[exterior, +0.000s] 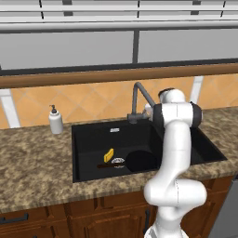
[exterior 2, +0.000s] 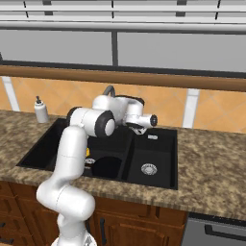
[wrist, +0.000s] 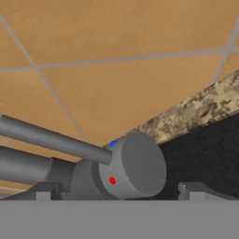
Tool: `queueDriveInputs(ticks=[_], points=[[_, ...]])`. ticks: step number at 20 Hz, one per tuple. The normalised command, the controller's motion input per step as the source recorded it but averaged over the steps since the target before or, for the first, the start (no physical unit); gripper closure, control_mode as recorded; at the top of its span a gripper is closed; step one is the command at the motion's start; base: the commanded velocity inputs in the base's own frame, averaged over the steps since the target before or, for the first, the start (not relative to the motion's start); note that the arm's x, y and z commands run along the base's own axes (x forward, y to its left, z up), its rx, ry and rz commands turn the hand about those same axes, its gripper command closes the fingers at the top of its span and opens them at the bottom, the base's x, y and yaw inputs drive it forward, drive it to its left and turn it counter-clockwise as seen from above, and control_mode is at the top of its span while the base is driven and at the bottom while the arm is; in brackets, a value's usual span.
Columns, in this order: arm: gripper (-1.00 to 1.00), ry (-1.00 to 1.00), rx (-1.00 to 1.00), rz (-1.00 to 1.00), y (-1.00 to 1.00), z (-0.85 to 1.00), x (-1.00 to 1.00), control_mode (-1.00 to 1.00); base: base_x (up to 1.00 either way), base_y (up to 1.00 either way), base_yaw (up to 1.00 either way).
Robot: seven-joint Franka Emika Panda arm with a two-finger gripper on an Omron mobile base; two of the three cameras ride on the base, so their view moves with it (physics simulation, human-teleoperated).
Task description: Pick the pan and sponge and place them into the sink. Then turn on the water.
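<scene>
The black pan (exterior: 139,160) lies in the left basin of the sink (exterior: 93,128), its handle pointing left. The yellow sponge (exterior: 109,155) rests beside that handle. From the right base view the pan (exterior 2: 106,167) and a sliver of the sponge (exterior 2: 87,153) show past the arm. My gripper (exterior 2: 138,128) hovers at the base of the grey faucet (exterior: 138,95), behind the sink. In the hand view the gripper (wrist: 119,193) is open, its fingertips (wrist: 43,193) set wide on either side of the faucet's round valve body (wrist: 133,168), whose lever (wrist: 51,139) points left. No stream leaves the spout.
A white soap dispenser (exterior: 56,120) stands on the speckled counter left of the sink. The right basin (exterior 2: 158,149) holds just its silver drain (exterior 2: 149,168). An orange tiled wall (wrist: 116,56) rises close behind the faucet, under a wooden ledge (exterior: 93,76).
</scene>
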Motion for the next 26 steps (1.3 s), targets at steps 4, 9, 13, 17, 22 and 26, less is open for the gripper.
queueDriveInputs(ticks=[4,9,13,17,22,26], points=[[-1.00,0.00,0.00,0.00,0.00,0.00,0.35,-1.00,0.00,0.00,0.00],[-1.00,0.00,0.00,0.00,0.00,-0.03,0.34,-1.00,0.00,0.00,0.00],[-1.00,0.00,0.00,0.00,0.00,-0.05,0.35,-1.00,0.00,0.00,0.00],[-1.00,0.00,0.01,0.00,0.00,-0.09,0.38,-1.00,0.00,0.00,0.00],[1.00,0.00,0.01,0.00,0.00,-0.13,0.52,-1.00,0.00,0.00,0.00],[1.00,0.02,0.01,0.00,0.00,-0.06,0.55,-1.00,0.00,0.00,0.00]])
